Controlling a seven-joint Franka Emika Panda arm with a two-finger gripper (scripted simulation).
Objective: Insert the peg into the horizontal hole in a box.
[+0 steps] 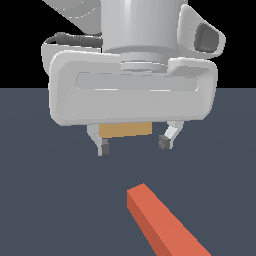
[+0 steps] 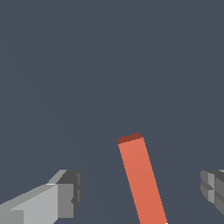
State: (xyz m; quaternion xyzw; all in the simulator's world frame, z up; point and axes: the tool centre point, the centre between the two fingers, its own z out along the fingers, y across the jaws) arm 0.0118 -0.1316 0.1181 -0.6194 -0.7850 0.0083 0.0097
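- So far nothing is grasped: the end effector (image 1: 133, 144) hangs with its fingers spread wide and empty, above the desk (image 1: 45, 200).
- The peg (image 1: 165, 222) lies flat in the lower right of the exterior view, its orange-red half showing, apart from the fingers.
- The box (image 1: 125, 129) peeks out at frame centre behind the fingers; its hole is hidden.
- Grasping, carrying and inserting all appear to remain.

No text, label, brand, number or sign can be read in either view: the surfaces shown are plain, unmarked colour.
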